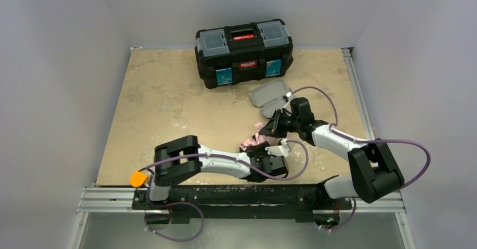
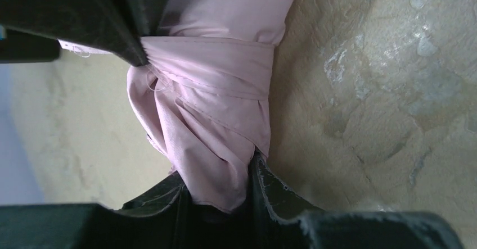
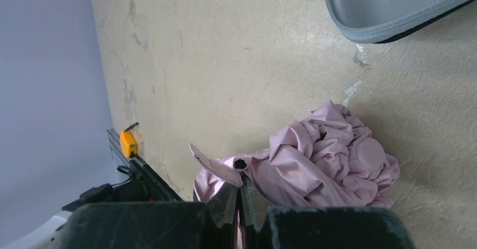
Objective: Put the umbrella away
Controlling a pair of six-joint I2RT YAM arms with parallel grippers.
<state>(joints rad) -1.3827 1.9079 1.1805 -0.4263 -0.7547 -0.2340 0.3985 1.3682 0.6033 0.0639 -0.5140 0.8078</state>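
Umbrella (image 3: 323, 159): one, pale pink, a soft crumpled bundle of thin woven fabric. It lies on the surface (image 1: 169, 103) near the front edge, between the two arms. In the left wrist view a flat band of the same pink cloth wraps across its folds. No shaft or ribs can be made out.

Two grippers are on it. The left gripper (image 2: 219, 173) has its dark fingers partly apart, with a thick fold of the fabric pinched between them. The right gripper (image 3: 241, 195) has its fingers pressed together on a thin flap at the bundle's edge, just below a small round hole in that flap.

One grey case (image 1: 270, 94) lies just beyond the umbrella. It is a shallow oblong shell with rounded corners and a raised rim, and the right arm partly covers it from above.

One black toolbox (image 1: 243, 51) stands at the far edge, well apart. It is boxy hard plastic, with two grey-lidded compartments and a red centre piece on top.

One small orange piece (image 1: 138, 179) sits by the front rail at the left.

The surface itself is beige and mottled like stone.
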